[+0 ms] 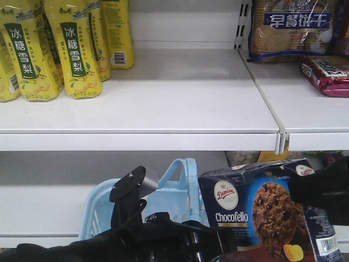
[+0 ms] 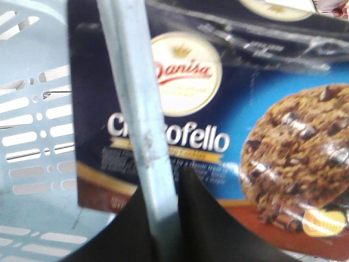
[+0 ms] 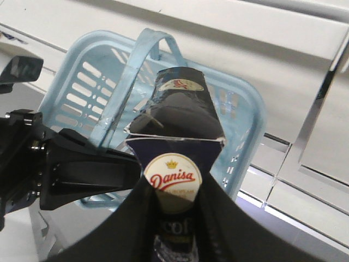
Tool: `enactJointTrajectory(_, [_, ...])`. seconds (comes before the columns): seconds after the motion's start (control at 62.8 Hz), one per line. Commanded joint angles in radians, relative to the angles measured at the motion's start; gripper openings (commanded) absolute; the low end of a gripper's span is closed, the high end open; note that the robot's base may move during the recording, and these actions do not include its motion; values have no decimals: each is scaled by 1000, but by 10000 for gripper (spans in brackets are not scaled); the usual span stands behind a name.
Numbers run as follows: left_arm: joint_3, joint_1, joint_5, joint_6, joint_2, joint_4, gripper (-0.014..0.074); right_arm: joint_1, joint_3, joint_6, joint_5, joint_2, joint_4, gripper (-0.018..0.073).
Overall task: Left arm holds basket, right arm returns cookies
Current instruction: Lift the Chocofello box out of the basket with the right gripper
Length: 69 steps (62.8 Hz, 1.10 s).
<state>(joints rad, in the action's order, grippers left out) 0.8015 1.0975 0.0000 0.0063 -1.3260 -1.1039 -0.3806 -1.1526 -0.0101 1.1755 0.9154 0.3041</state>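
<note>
I read left end effector (image 2: pixel 165 181) clamped on the basket (image 1: pixel 99 213) handle (image 2: pixel 128 82). Right end effector (image 3: pixel 177 186) is clamped on the cookies (image 1: pixel 256 210), held just beside the basket.

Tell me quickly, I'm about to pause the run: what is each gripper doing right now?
Left gripper: closed on the basket by its handle.
Right gripper: closed on the cookies.

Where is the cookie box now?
The cookie box sits low right in the front view, gripped by the right end effector, beside the blue basket, under the shelf.
</note>
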Motion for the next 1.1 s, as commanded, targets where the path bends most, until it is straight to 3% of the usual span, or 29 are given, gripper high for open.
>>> enactJointTrajectory(0.0, [35,4,-40,5,39,7,-6,6,-32,19,-84,-27,0,119])
enactJointTrajectory(0.589, [35,4,-40,5,39,7,-6,6,-172,22,-68,-80,7,119])
enactJointTrajectory(1.082, [35,4,-40,5,39,7,-6,6,-191,82,-444,-52,-53,119])
